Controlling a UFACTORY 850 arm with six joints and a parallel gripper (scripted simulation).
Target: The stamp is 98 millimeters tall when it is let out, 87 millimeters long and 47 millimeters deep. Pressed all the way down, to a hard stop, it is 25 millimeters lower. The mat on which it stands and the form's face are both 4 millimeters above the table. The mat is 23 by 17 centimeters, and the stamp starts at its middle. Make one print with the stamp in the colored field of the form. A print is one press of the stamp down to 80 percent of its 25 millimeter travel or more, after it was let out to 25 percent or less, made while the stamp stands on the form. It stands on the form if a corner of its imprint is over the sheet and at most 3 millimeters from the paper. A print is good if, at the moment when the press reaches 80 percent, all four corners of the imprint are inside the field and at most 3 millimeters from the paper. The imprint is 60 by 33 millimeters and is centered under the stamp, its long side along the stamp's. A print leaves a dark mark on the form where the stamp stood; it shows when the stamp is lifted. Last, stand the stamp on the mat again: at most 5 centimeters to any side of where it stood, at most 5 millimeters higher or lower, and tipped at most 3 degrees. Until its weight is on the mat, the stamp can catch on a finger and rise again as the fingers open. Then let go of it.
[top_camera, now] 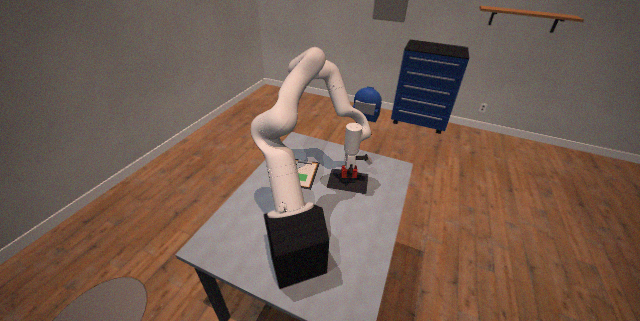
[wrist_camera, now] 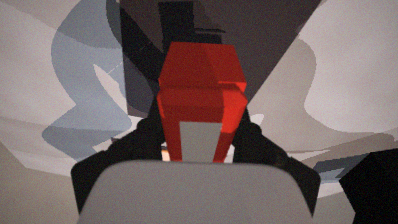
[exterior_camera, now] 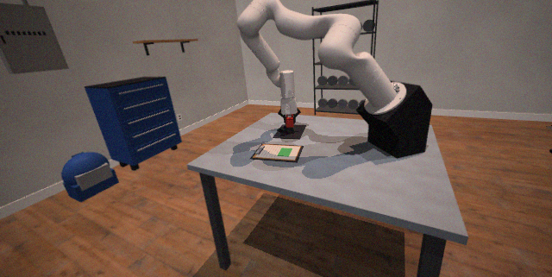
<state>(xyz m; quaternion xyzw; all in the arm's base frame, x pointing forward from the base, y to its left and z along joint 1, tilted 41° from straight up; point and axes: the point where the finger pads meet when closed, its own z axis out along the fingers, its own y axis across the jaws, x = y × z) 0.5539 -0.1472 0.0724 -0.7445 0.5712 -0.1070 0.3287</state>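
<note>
1. The tool (exterior_camera: 290, 120) comes straight down over the stamp (exterior_camera: 290, 122), about half closed, with a dark finger pressed against each of its red sides. So it's clamped on the stamp and not just hanging over it.
2. The stamp itself looks like it's on the dark mat (exterior_camera: 297, 132), roughly mid-mat. I can't tell if its base is a hair off the mat.
3. Why grab from above? My guess: a vertical hold keeps the stamp level for carrying, and pushing down later runs along the same line.
4. The grip looks high on the red body (wrist_camera: 202, 100) in the wrist view, which probably matters since the top part has to travel down for a print.
5. The form (exterior_camera: 277, 152) lies just beside the mat on the tabletop (exterior_camera: 345, 182), toward the nearer edge. Its green field (exterior_camera: 285, 152) shows no dark mark, so I'd say printing isn't done yet.
</note>
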